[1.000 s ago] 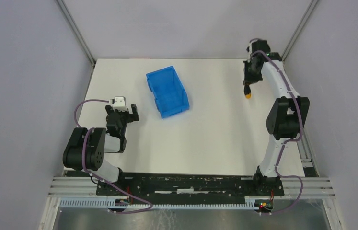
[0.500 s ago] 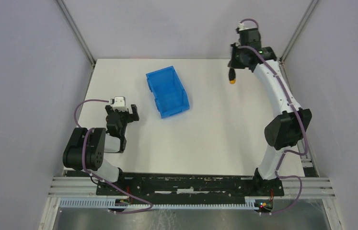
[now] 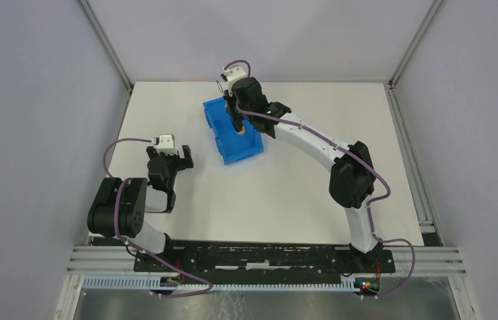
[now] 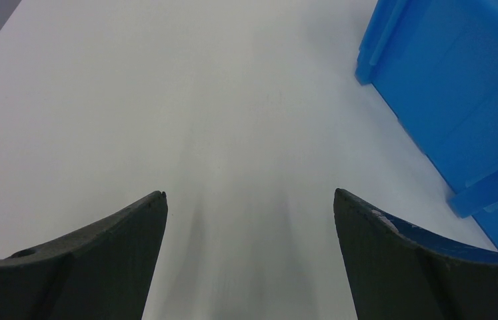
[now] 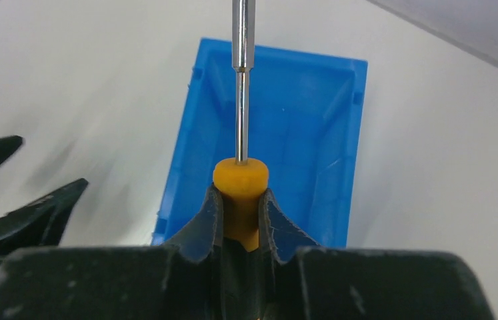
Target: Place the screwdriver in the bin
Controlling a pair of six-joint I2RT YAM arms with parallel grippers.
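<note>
Though left gripper [image 4: 249, 200] stays wide, right gripper [image 5: 241, 197] clamping screwdriver [image 5: 241, 175] swung from right edge over bin [image 5: 303, 133].

Screwdriver [image 5: 240, 175] above the bin [image 5: 313, 127], within the right tool [image 5: 240, 193]

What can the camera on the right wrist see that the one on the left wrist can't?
Only the right wrist view shows the screwdriver, its orange handle clamped in the right gripper, shaft pointing over the open inside of the blue bin. Only the left wrist view shows the bin's outer wall. Both show the bin and the white table.
</note>
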